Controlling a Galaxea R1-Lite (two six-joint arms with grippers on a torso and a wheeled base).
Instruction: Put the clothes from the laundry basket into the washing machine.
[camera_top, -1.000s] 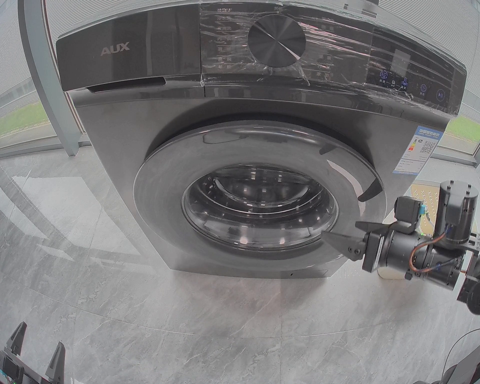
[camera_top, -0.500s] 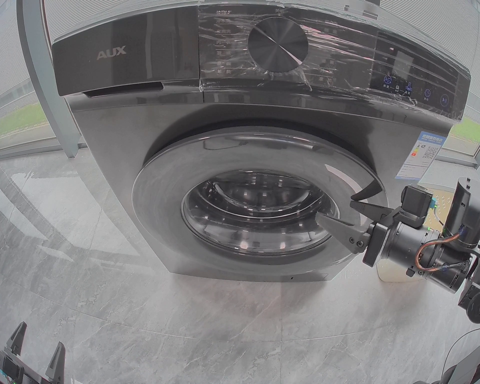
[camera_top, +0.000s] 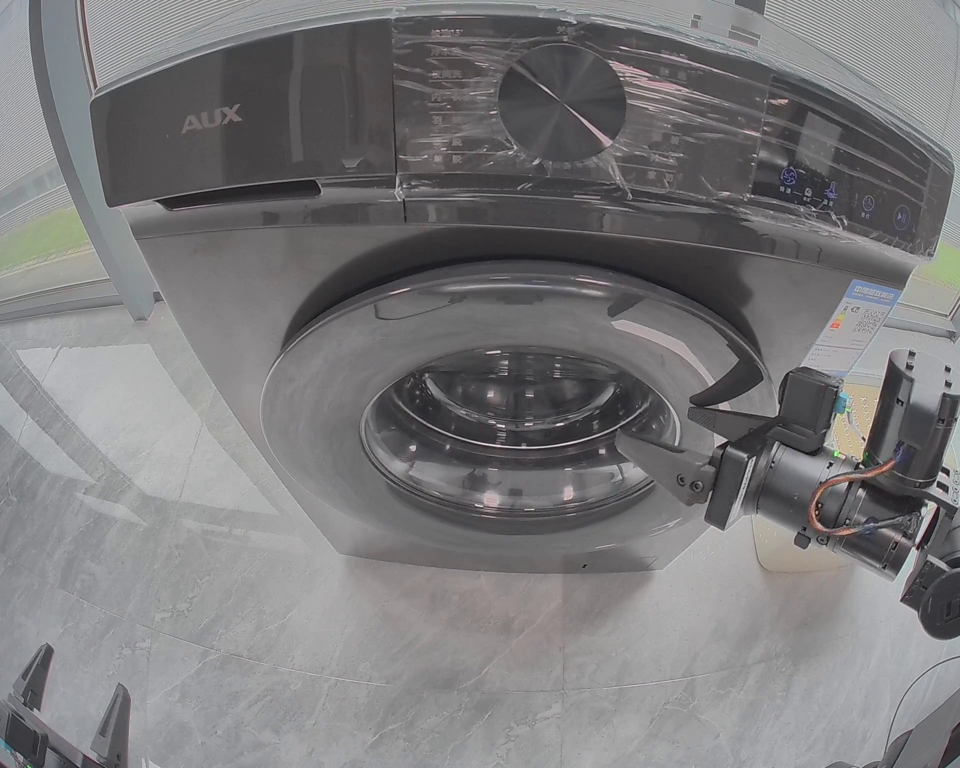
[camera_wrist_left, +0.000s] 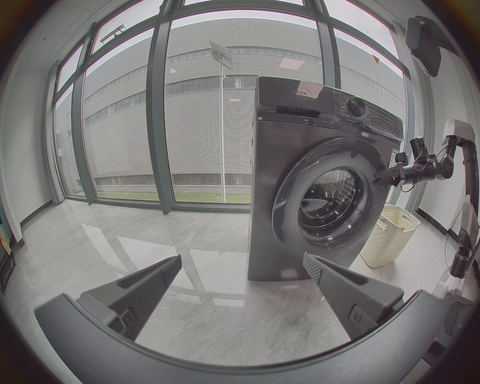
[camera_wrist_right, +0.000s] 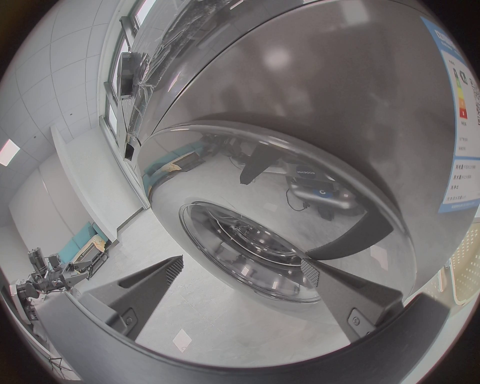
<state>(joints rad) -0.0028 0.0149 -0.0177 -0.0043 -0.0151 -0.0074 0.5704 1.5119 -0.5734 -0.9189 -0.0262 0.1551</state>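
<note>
Grey washing machine (camera_top: 225, 285) with blue-bordered label (camera_top: 855, 325)

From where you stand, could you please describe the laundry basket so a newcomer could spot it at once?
Find the big dark grey front-loading washing machine before the tall windows. On the floor beside it, on the side where the right gripper hovers near the round door, stands the cream plastic laundry basket. It alone is pale, perforated and open-topped.

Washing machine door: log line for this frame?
door: shut | right gripper: open, at door's right side | left gripper: open, low | laundry basket: beside washing machine
</note>
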